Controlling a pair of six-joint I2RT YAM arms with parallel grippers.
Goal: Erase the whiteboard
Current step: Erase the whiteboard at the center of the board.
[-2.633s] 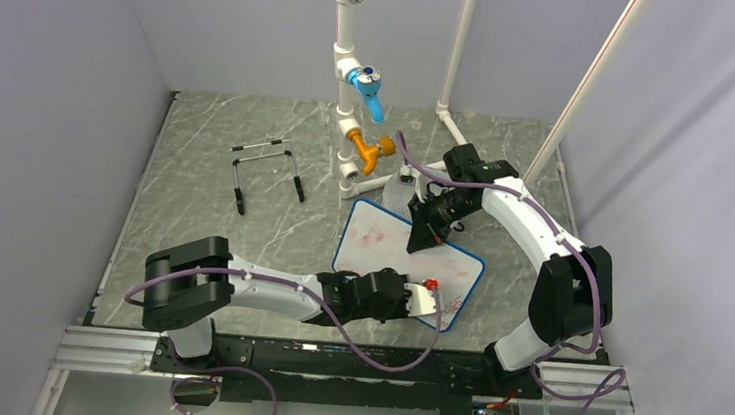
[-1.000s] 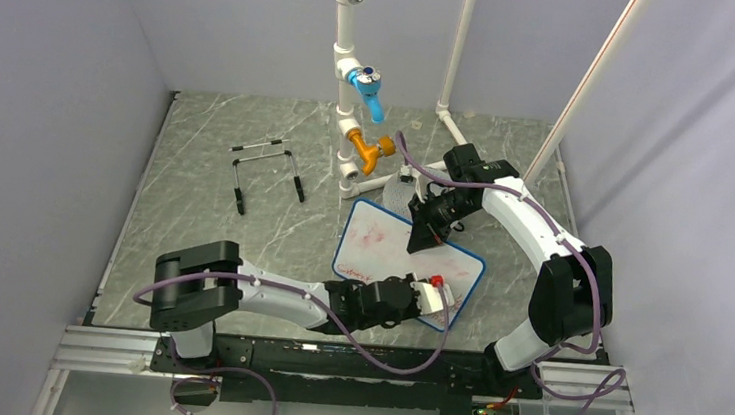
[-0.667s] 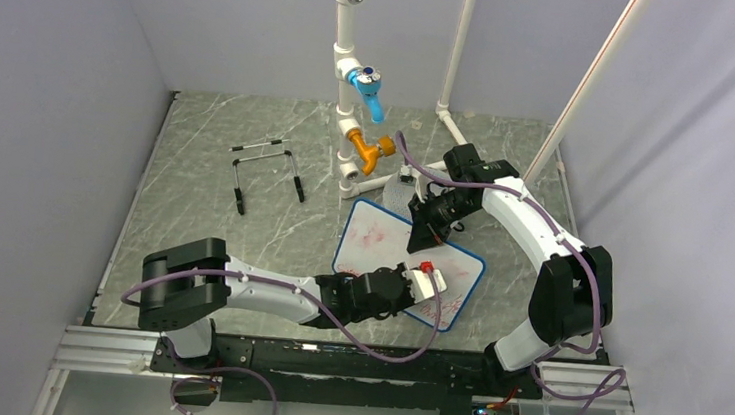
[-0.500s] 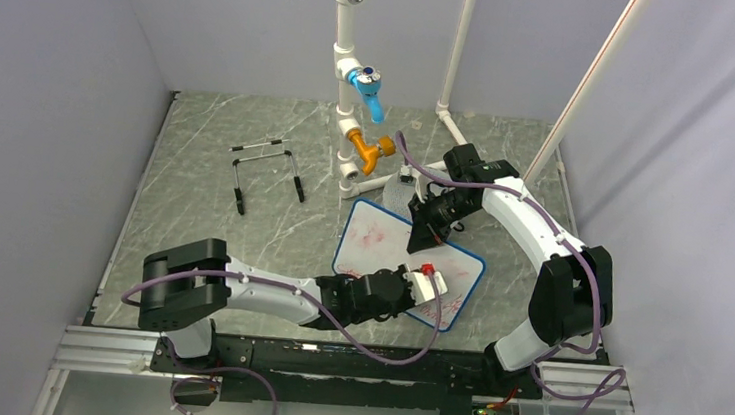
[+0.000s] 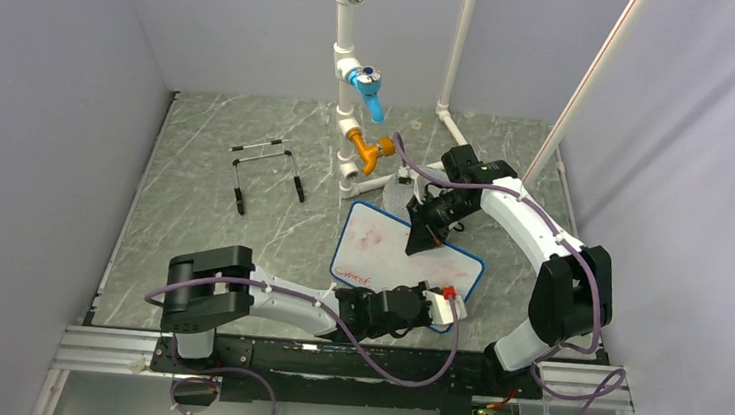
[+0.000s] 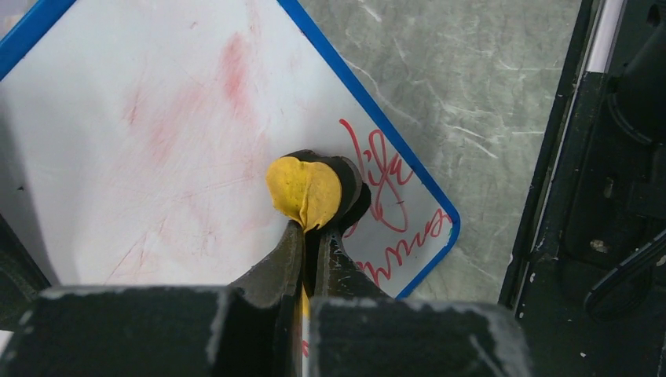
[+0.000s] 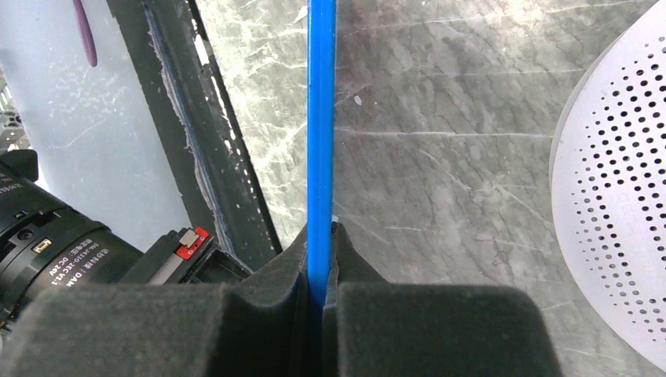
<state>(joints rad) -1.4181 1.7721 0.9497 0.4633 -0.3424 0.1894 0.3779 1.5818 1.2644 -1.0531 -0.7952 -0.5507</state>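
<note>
The whiteboard (image 5: 389, 255), white with a blue frame, lies tilted on the marble table. Faint pink smears cover most of it (image 6: 157, 141), and red handwriting (image 6: 385, 177) remains at its near right corner. My left gripper (image 5: 437, 304) is shut on a yellow wiping pad (image 6: 305, 192), which presses on the board beside the red writing. My right gripper (image 5: 419, 238) is shut on the blue frame (image 7: 320, 118) at the board's far edge, seen edge-on between the fingers in the right wrist view.
A round grey perforated disc (image 5: 400, 195) lies just behind the board, also visible as the disc (image 7: 620, 196) at the right. White pipes with a blue valve (image 5: 366, 85) and an orange valve (image 5: 369, 149) stand at the back. A black wire stand (image 5: 266, 171) sits at left.
My left gripper has slid with the pad from the board's lower middle to its near right corner. The pink marks there look fainter. The right arm has stayed put.
</note>
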